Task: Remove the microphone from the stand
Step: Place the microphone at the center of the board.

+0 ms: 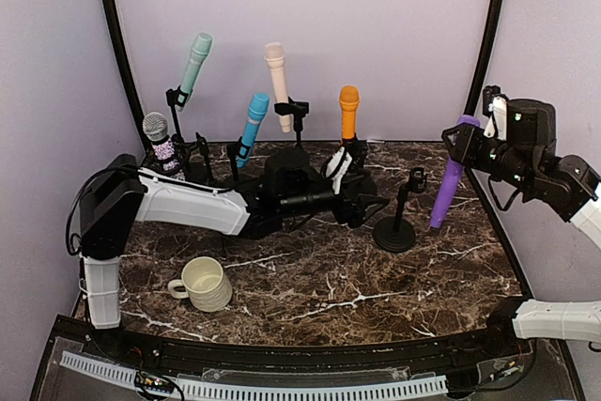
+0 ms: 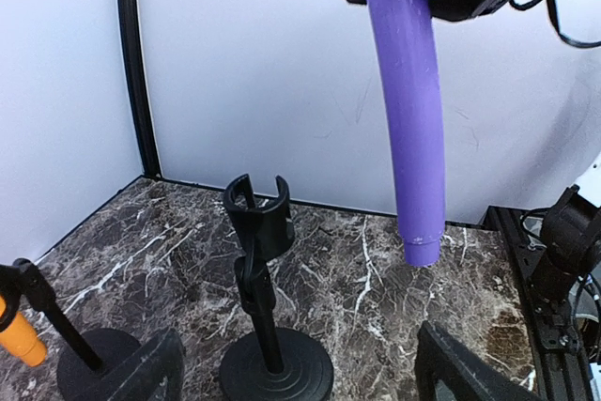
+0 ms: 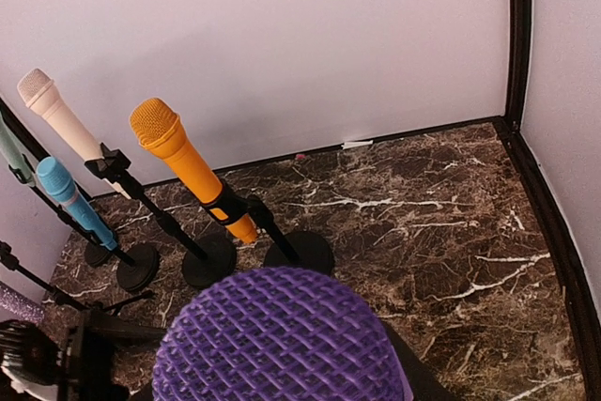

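Note:
The purple microphone (image 1: 449, 180) hangs nearly upright in the air at the right, off its stand, and my right gripper (image 1: 477, 141) is shut on its upper part. Its mesh head (image 3: 277, 340) fills the bottom of the right wrist view and hides the fingers there. Its handle end (image 2: 421, 241) hangs above the table, right of the black stand (image 2: 263, 288). The stand (image 1: 397, 223) has nothing in its clip (image 2: 256, 213). My left gripper (image 1: 366, 206) is open just left of the stand, its fingers (image 2: 141, 373) well above the table near its upper part.
Several other microphones sit in stands along the back: teal (image 1: 195, 63), cream (image 1: 278, 82), blue (image 1: 254, 119), orange (image 1: 348, 110) and a glittery silver one (image 1: 160, 143). A white mug (image 1: 207, 284) lies at the front left. Walls close in on three sides.

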### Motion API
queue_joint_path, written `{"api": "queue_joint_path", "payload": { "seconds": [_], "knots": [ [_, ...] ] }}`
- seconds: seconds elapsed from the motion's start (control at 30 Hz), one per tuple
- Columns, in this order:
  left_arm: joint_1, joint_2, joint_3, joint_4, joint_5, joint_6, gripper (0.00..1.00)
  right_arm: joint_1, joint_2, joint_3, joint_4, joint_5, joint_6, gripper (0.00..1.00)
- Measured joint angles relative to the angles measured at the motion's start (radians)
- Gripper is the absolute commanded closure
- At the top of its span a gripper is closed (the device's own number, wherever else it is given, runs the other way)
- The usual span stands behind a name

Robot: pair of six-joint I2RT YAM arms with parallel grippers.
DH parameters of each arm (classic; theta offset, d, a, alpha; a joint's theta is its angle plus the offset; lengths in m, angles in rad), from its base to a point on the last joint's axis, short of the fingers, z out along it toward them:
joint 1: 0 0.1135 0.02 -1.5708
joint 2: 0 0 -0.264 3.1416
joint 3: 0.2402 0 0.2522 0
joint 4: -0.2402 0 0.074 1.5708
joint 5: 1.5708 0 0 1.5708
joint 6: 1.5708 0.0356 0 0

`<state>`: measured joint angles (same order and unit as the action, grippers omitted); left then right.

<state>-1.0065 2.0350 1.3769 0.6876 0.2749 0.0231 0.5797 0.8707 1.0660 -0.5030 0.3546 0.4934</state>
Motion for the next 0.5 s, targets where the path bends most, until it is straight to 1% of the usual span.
{"api": "queue_joint_path", "payload": {
  "seconds": [0.13, 0.27, 0.5],
  "knots": [
    [0.004, -0.156, -0.146, -0.018, -0.024, -0.009, 0.13, 0.000, -0.003, -0.001, -0.036, -0.013, 0.028, 0.70],
    [0.023, -0.297, -0.263, -0.124, -0.029, -0.036, 0.13, 0.000, -0.016, -0.060, -0.030, -0.037, 0.082, 0.70],
    [0.126, -0.532, -0.288, -0.406, -0.005, -0.080, 0.13, -0.003, 0.006, -0.301, -0.024, -0.081, 0.249, 0.69]
  ]
}}
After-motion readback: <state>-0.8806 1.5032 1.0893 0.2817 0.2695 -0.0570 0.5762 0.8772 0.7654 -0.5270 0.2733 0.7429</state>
